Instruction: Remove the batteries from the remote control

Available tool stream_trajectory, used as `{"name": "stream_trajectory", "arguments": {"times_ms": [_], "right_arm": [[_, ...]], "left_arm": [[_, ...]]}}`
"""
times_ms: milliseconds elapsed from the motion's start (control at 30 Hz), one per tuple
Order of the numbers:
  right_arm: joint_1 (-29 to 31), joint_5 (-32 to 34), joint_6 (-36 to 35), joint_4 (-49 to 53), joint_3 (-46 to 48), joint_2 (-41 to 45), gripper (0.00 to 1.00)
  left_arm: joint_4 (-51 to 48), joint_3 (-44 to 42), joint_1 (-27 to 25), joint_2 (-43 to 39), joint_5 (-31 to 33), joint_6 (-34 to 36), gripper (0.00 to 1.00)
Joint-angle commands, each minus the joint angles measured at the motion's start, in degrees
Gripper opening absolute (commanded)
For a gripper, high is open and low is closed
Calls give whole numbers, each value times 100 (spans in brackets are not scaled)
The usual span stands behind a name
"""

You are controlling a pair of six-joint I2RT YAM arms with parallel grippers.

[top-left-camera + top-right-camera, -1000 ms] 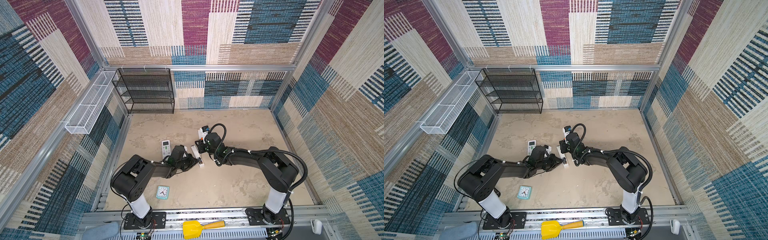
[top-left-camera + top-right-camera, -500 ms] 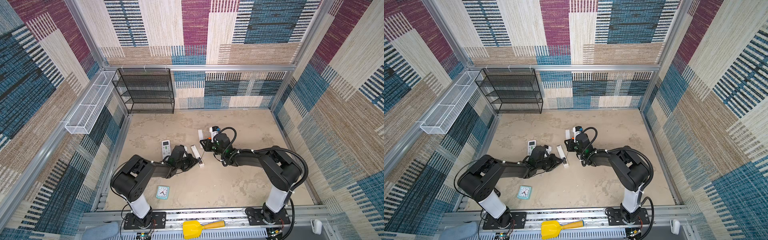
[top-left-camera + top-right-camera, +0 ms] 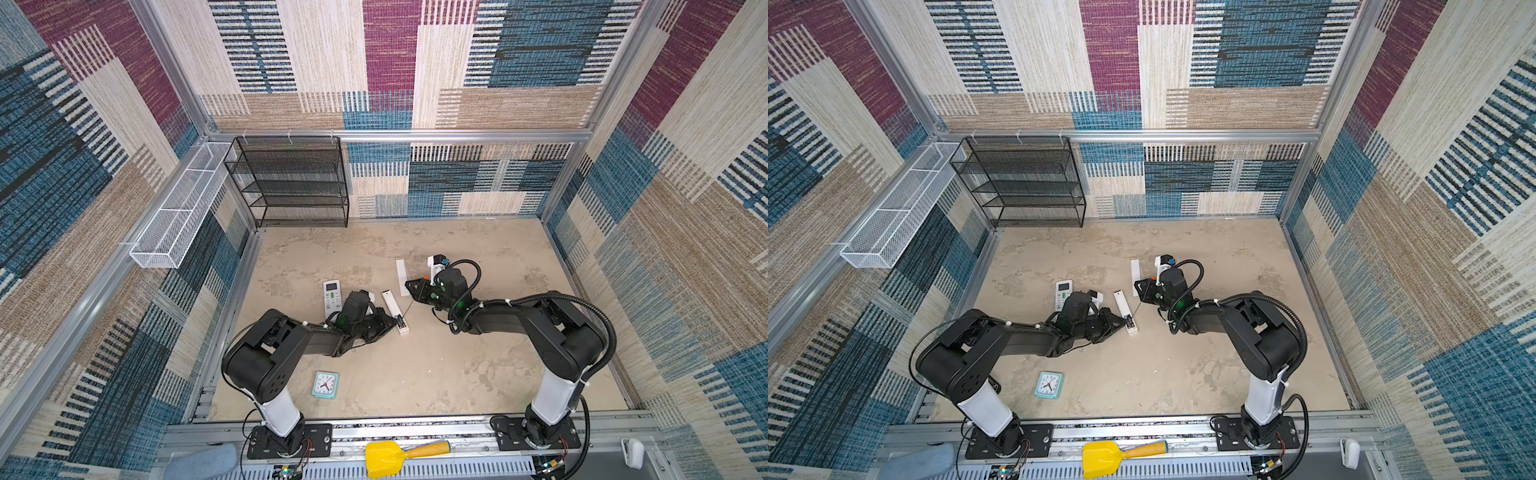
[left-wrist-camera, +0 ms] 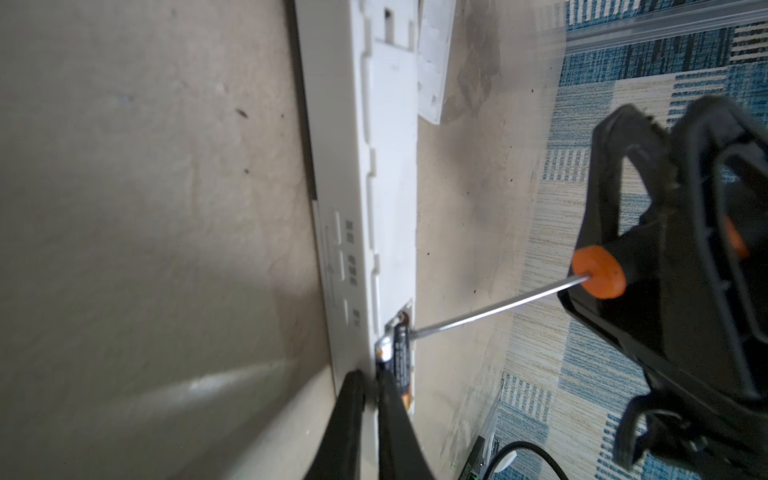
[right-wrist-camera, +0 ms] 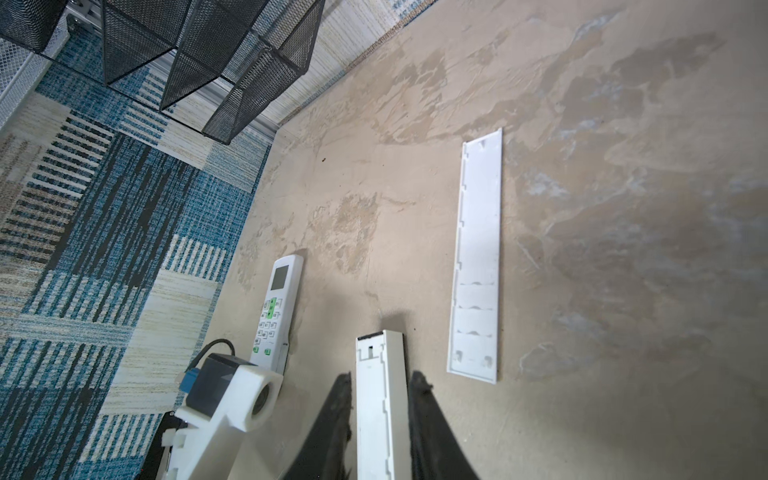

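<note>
You face a robotics lab cell: aluminium frame (image 3: 399, 135), carpet-patterned wall panels (image 3: 390, 54), left arm (image 3: 266, 357) and right arm (image 3: 569, 345) bolted to a slotted front rail (image 3: 415, 432).

Mottled beige desk (image 3: 457, 374); walls (image 3: 390, 50) patchworked in blue, maroon, cream and tan stripes. The slim remote control (image 3: 392, 309) and its loose cover (image 5: 478, 257) are white. The battery (image 4: 402, 365) showing is black with a golden end. The screwdriver (image 4: 598, 277) has an orange handle and silvery shaft. The second remote (image 5: 277, 307) is white with green buttons; the clock (image 3: 325, 384) is pale teal.
</note>
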State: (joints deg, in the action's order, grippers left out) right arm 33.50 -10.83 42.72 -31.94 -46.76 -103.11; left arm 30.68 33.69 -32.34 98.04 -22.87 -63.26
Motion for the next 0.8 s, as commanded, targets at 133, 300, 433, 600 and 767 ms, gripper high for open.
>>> {"name": "stream_trajectory", "arguments": {"times_ms": [133,300,433,600,767], "right_arm": [[72,-99,-597,962,-234,332,0],[151,216,-1023,1267,-368,438,0],[315,448,-1265,1411,-472,493,0],[589,843,-1618,1600,-670,509,0],[797,1169,-1992,1734,-854,446,0]], "left_arm": [[-156,57,7,-49,2,-52,15],[-346,159,13,-175,-12,56,21],[-429,199,8,-243,-11,104,26],[-557,216,43,-339,19,161,26],[-727,199,158,-450,59,225,24]]}}
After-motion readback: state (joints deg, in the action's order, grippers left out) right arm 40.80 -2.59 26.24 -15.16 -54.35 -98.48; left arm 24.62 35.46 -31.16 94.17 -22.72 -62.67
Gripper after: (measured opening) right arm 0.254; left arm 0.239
